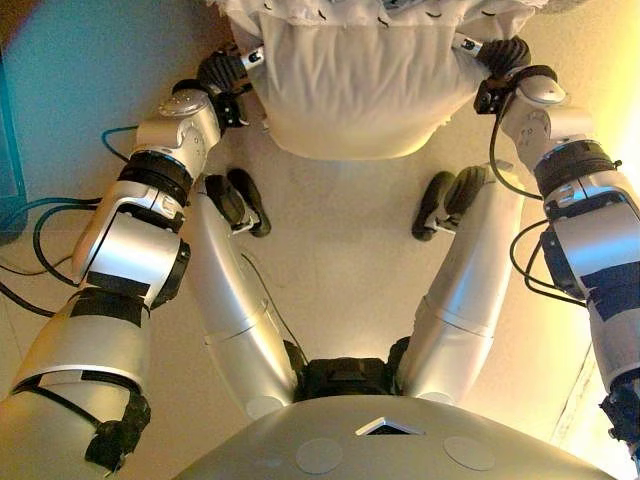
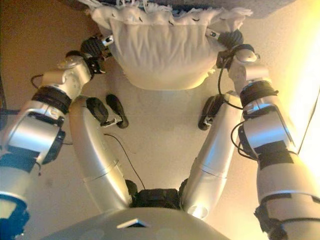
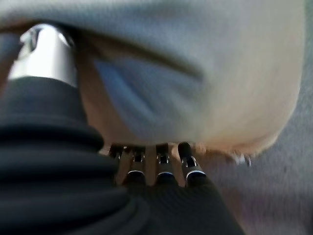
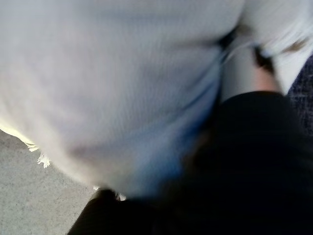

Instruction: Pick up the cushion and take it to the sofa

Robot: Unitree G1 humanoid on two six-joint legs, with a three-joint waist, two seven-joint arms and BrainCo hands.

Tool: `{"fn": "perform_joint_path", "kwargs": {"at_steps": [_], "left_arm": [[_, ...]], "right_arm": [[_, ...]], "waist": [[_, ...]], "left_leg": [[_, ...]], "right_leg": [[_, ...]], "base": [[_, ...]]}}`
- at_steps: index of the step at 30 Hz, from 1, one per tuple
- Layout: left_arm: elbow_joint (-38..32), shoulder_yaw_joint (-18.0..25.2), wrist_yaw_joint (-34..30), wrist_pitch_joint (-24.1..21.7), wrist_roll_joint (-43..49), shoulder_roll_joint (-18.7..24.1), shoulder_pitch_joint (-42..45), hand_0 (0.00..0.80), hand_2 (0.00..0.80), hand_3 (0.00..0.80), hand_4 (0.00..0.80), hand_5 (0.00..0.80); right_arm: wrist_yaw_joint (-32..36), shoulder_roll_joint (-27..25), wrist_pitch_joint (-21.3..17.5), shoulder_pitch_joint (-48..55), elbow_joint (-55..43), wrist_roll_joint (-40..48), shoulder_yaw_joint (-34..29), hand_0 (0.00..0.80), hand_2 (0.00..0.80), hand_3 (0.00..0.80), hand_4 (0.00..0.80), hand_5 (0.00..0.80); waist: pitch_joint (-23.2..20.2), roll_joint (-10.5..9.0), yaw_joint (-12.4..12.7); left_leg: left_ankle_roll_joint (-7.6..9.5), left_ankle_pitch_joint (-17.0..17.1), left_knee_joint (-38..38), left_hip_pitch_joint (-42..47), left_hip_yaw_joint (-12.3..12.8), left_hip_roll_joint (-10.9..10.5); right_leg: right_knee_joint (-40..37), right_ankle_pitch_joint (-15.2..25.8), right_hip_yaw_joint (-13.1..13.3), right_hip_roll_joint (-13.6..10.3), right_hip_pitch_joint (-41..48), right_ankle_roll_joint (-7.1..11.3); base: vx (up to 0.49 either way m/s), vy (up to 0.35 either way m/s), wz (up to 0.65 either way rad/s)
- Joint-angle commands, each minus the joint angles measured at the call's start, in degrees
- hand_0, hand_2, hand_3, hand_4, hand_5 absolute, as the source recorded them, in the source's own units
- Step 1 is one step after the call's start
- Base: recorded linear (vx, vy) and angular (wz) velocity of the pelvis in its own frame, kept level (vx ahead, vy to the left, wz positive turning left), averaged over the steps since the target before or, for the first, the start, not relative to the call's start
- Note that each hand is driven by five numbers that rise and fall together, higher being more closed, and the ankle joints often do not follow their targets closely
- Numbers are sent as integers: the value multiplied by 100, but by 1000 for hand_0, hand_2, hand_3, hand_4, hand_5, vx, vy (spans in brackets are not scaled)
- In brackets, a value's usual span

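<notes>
The white cushion (image 1: 350,90) with a fringed edge hangs in the air in front of me, held between both hands above the floor. My left hand (image 1: 228,72) grips its left side. In the left wrist view its thumb (image 3: 44,54) presses into the cloth (image 3: 195,73) and its fingers (image 3: 161,166) reach under it. My right hand (image 1: 500,55) grips the right side. In the right wrist view its thumb (image 4: 242,73) digs into the cushion (image 4: 107,88). A dark grey upholstered edge (image 2: 240,4), seemingly the sofa, shows just past the cushion.
Beige floor (image 1: 340,260) lies under the cushion. A teal object (image 1: 8,150) stands at the far left edge. Grey speckled floor (image 4: 29,196) shows below the cushion in the right wrist view.
</notes>
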Motion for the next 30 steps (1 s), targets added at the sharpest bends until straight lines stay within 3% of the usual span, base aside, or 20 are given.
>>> {"fn": "perform_joint_path", "kwargs": {"at_steps": [1,7,13,16,21,25,30], "left_arm": [[-494,-233,-636,-48,-420,-336,-313,800,800,800,800,800],[-732,-214,-592,-4,-271,-393,-94,800,800,800,800,800],[-761,-163,-660,-102,-96,-356,14,800,800,800,800,800],[-644,-119,-762,-306,-51,-320,-45,800,800,800,800,800],[-610,184,-883,-779,-328,-309,265,800,800,800,800,800],[-1194,469,-725,-1136,-393,-328,1052,800,800,800,800,800],[-1786,654,-631,-1536,-263,-291,1606,800,800,800,800,800]], "right_arm": [[117,529,-7,-19,-625,-50,82,800,800,800,800,800],[-6,578,195,185,-983,-31,47,800,800,800,800,800],[-92,596,93,310,-1021,100,-53,800,800,800,800,800],[-41,563,-140,266,-974,185,-114,800,800,800,800,800],[180,493,-656,663,-1245,461,-375,800,800,800,800,800],[109,470,-795,1555,-2264,516,-583,800,800,800,800,800],[22,502,-1036,2315,-3174,426,-825,800,800,800,800,800]], "waist": [[-44,16,8],[-44,-11,0],[-44,-30,5],[-52,-51,5],[-424,-117,-23],[-785,-163,-56],[-1060,-166,-101]], "left_leg": [[530,-987,799,113,347,61],[545,-1051,999,139,297,59],[514,-1138,1036,344,245,65],[458,-1122,504,868,323,96],[436,-964,-453,1648,463,112],[335,-643,-1366,2359,607,108],[220,-92,-2627,3291,734,175]], "right_leg": [[-198,158,-281,-162,233,-648],[-30,129,-228,-142,259,-662],[-6,74,-236,-124,440,-667],[-495,74,-419,-119,972,-656],[-1431,184,-671,-28,1806,-632],[-2257,422,-807,96,2562,-533],[-3333,815,-927,79,3425,-408]], "base": [[32,15,-2],[6,2,-1],[-5,1,-2],[-62,10,-2],[13,17,-6],[83,12,-8],[49,-1,-4]]}}
